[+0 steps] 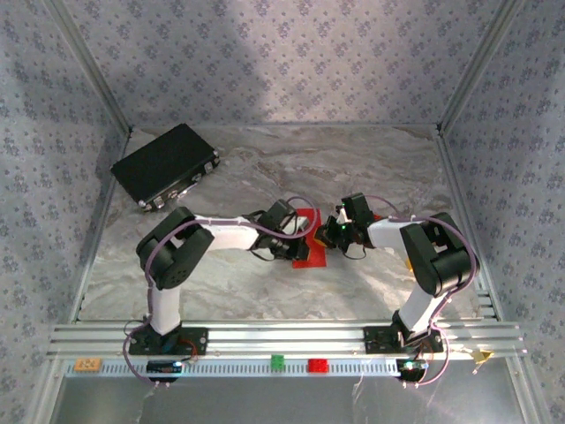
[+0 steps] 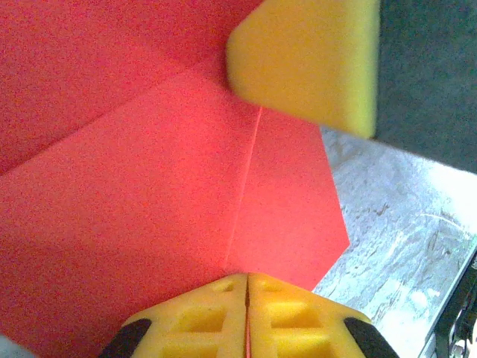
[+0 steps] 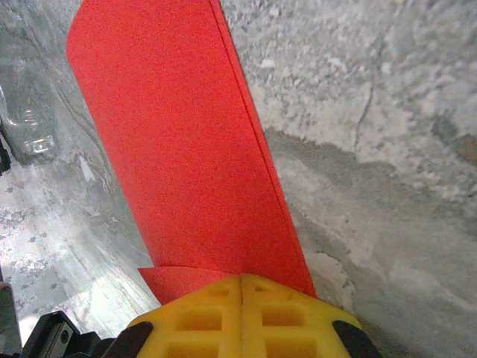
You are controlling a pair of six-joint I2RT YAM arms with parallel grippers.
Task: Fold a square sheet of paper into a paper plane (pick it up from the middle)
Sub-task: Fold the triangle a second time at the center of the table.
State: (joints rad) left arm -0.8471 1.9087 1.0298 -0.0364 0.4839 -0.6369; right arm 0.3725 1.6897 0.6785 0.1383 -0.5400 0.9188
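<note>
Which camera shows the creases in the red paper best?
The left wrist view: the red paper sits close up, crease lines and a folded point plain. The right wrist view shows a long smooth strip of it; the top view, a small distant red patch.

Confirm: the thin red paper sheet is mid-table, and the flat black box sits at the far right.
Wrong side. The top external view shows the flat black box at the far left; the thin red paper sheet is indeed mid-table.
</note>
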